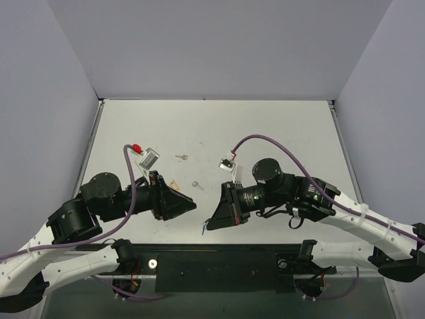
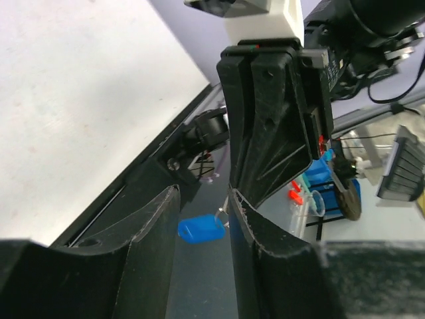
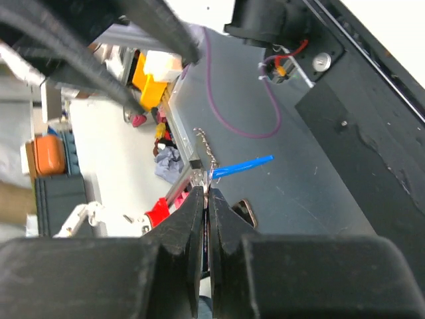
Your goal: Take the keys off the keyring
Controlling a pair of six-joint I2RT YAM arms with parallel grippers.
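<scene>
Right end effector [image 3: 206, 199] is seen with its fingers pressed together, pinching the thin metal ring of the keyring [image 2: 201, 229], a small oval blue plastic tag on a wire loop. The tag is hung just past those fingertips, with its long axis pointed away from them. It is placed ahead of the left end effector [image 2: 203, 193], in line with the gap between its spread fingers but apparently not yet inside it. The left end effector is thus judged the free one for any pull. Whether a key is carried on the ring cannot be told. One tiny flat silver-metal key with a round head [image 1: 197, 185] is seen on the white desk [image 1: 279, 133], just beyond the left end effector's tip. A second small silver piece [image 1: 181, 157] is seen farther beyond it.
</scene>
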